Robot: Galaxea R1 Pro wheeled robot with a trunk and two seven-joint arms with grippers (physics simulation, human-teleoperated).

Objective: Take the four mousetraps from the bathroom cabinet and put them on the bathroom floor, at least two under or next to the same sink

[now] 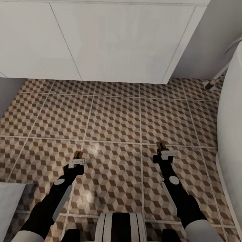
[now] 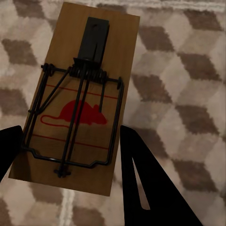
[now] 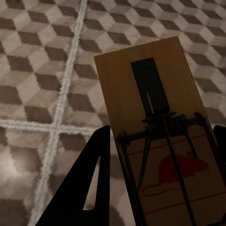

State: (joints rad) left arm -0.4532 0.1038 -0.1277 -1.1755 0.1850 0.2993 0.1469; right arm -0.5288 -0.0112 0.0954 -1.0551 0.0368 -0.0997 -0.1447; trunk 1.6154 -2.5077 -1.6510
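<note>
Each of my two grippers holds a mousetrap above the cube-patterned bathroom floor [image 1: 114, 117]. My left gripper [image 1: 78, 158] is shut on a tan mousetrap [image 2: 80, 94] with a red mouse mark and dark wire parts; its black fingers [image 2: 146, 183] clamp the board's two long edges. On the other side my right gripper [image 1: 163, 150] is shut on a second mousetrap [image 3: 160, 136], whose tip [image 1: 160, 145] pokes out beyond the fingers [image 3: 89, 179]. The tip of the left trap [image 1: 79, 154] shows likewise. The cabinet and the other mousetraps are out of view.
A white vanity unit [image 1: 101, 40] stands ahead, its base hanging above the floor. A white rounded fixture [image 1: 232, 127] fills the right edge. A grey block [image 1: 11, 201] sits at the lower left. Open tiled floor lies between my grippers and the vanity.
</note>
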